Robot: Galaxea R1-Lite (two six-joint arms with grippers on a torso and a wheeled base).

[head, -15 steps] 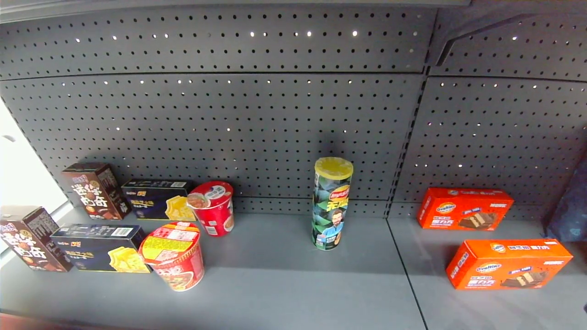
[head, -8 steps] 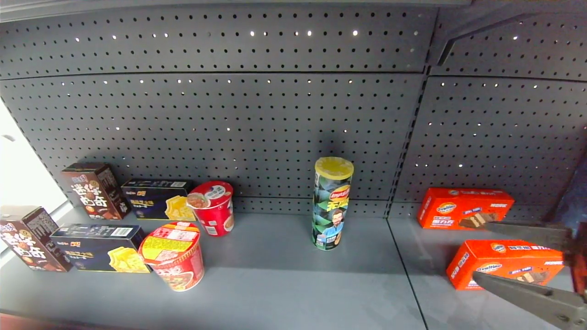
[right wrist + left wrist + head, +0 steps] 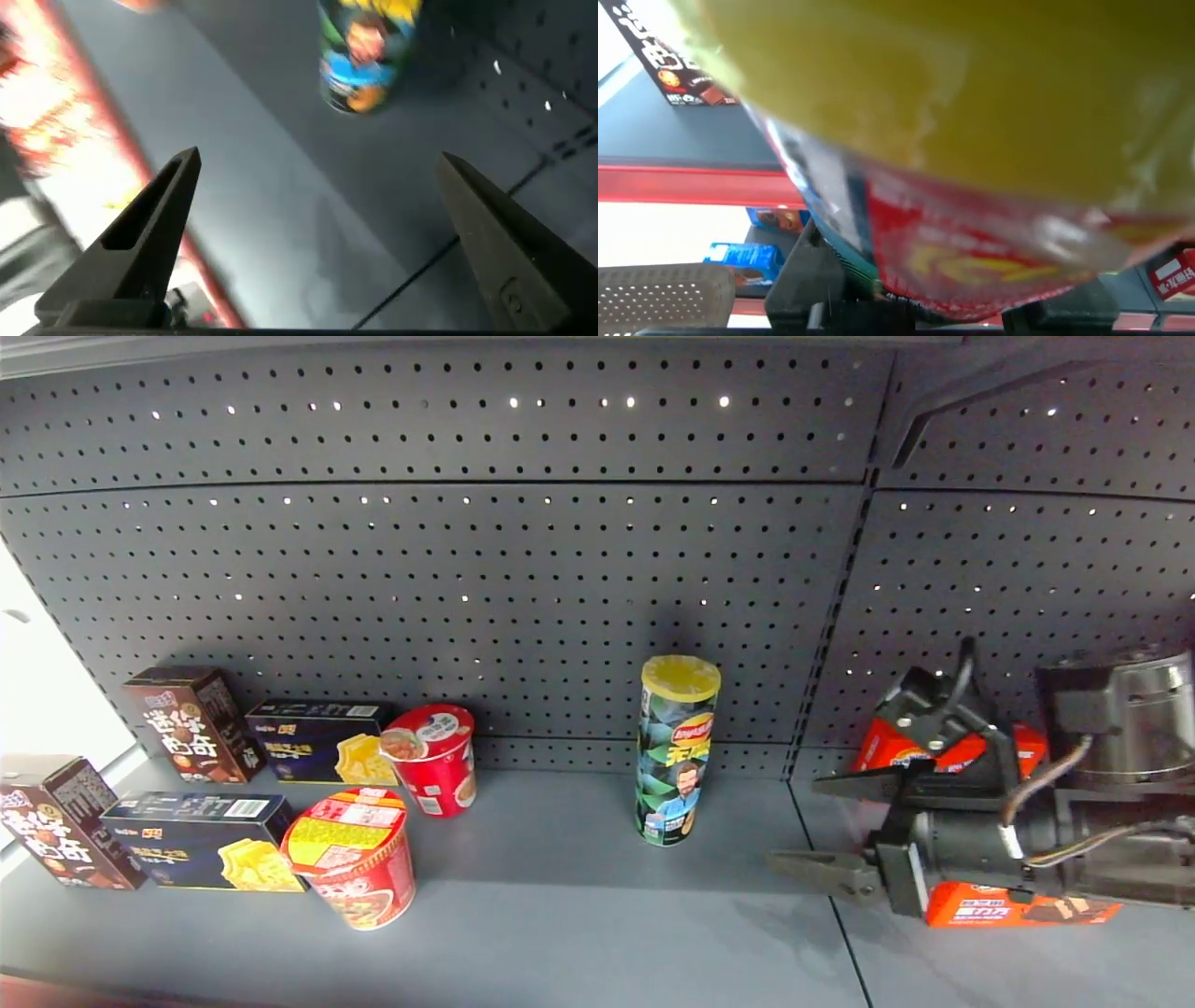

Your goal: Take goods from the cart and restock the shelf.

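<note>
Grey right gripper (image 3: 795, 826) hangs wide open and empty near the tall chip can (image 3: 678, 751), so one sloppy sideways swing could knock it over.

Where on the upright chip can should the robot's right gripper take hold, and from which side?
Grip the chip can mid-body. It stands upright, apart from the other goods, with pegboard close behind, so the right gripper, jaws open, would probably best come level from the front-right, straddling the round wall.

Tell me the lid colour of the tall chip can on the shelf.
Yellow: the tall green-patterned cardboard chip can's lid shows best in the head view.
</note>
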